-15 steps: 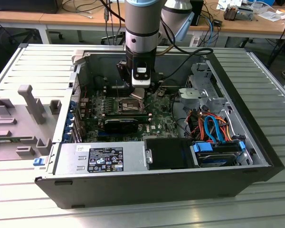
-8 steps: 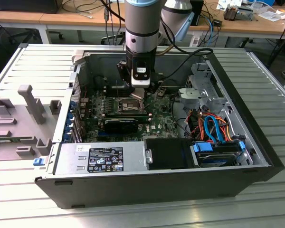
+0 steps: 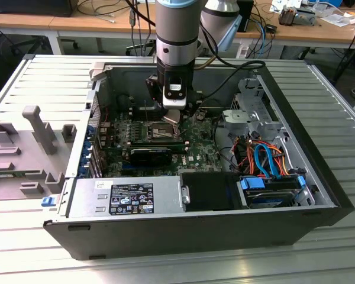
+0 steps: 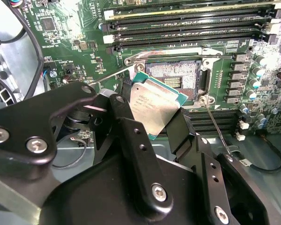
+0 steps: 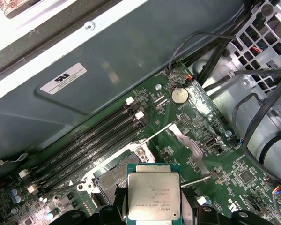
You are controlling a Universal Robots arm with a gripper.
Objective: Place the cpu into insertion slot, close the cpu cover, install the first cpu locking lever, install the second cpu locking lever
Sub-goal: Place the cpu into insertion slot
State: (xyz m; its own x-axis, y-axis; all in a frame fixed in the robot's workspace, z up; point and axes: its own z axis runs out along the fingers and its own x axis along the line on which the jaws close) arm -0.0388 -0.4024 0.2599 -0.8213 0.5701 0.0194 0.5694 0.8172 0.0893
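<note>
My gripper (image 3: 173, 113) hangs inside the open computer case, low over the green motherboard (image 3: 198, 155). It is shut on the cpu (image 4: 154, 105), a flat silver-topped square held by two opposite edges between black fingers (image 4: 180, 129). In both wrist views the cpu (image 5: 153, 192) hovers tilted beside and slightly over the insertion slot (image 4: 175, 77), whose dark centre lies uncovered. The cpu cover (image 5: 189, 145) stands swung up beside the insertion slot (image 5: 113, 176). Two thin wire locking levers (image 4: 216, 123) stick up loose on either side of the socket.
Long black memory slots (image 4: 187, 21) run next to the socket. A drive cage with orange and blue cables (image 3: 266, 157) fills the exterior view's right side of the case, and the power supply (image 3: 127, 196) sits at the front. A grey fixture (image 3: 35, 139) stands outside, on the exterior view's left.
</note>
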